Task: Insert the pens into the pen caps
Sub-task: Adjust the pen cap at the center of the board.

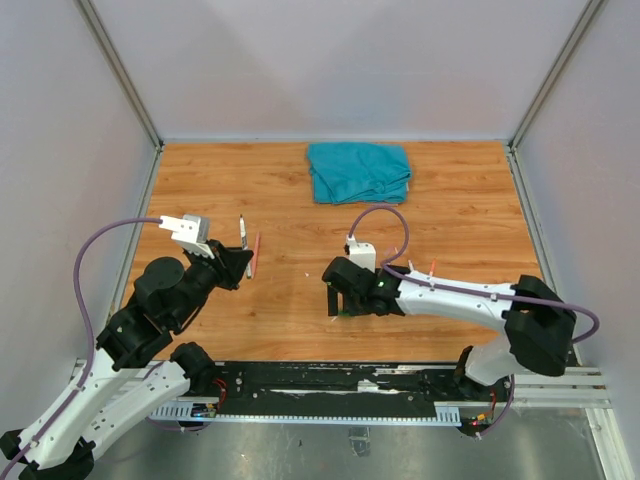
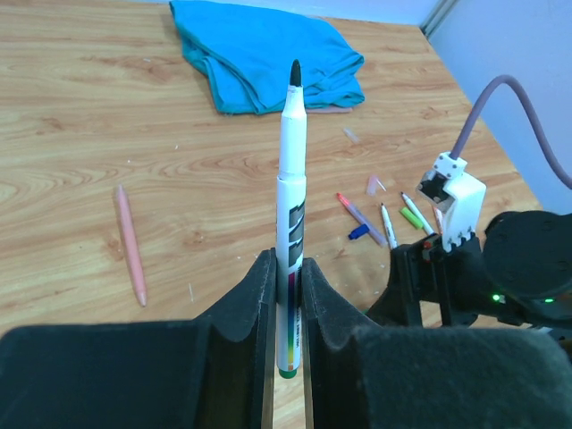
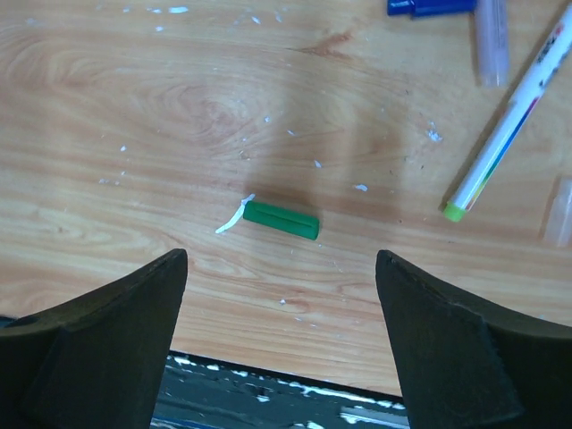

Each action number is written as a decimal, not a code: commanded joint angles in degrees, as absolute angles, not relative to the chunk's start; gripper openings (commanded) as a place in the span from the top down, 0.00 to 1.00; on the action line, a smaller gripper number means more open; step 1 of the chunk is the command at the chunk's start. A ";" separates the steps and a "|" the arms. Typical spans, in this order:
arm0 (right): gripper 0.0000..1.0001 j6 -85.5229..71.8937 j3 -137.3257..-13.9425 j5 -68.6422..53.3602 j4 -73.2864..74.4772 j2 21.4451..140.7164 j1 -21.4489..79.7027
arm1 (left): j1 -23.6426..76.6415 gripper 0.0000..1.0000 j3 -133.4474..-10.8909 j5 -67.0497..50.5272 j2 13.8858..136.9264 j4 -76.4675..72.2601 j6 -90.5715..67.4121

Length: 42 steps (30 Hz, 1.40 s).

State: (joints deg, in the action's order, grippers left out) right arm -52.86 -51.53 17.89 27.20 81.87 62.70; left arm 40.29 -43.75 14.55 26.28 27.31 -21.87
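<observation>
My left gripper (image 1: 238,263) (image 2: 288,264) is shut on a white pen (image 2: 290,214) with a green end and a bare dark tip. The pen points away from the gripper, above the table (image 1: 243,235). My right gripper (image 1: 342,303) (image 3: 279,259) is open and empty, low over the table. A green cap (image 3: 281,220) lies flat on the wood between and just ahead of its fingers. A salmon pen (image 1: 256,255) (image 2: 130,243) lies on the table beside the left gripper. More pens and caps (image 2: 366,219) lie near the right arm.
A teal cloth (image 1: 360,170) (image 2: 268,54) lies at the back centre. In the right wrist view a white pen with a lime end (image 3: 505,134), a blue cap (image 3: 431,7) and a pale cap (image 3: 492,40) lie beyond the green cap. The table's near edge is just behind the right fingers.
</observation>
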 commanded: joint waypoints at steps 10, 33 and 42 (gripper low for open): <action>0.14 -70.39 -62.55 19.34 41.35 94.55 63.46 | 40.17 0.99 -43.12 14.83 25.67 26.28 -21.08; 0.20 -72.44 -61.21 19.40 41.40 96.95 62.05 | 40.17 1.00 -43.07 14.85 25.48 26.43 -21.11; 0.27 -72.51 -60.71 19.28 40.66 97.30 61.83 | 40.17 1.00 -43.07 14.85 25.53 26.37 -21.09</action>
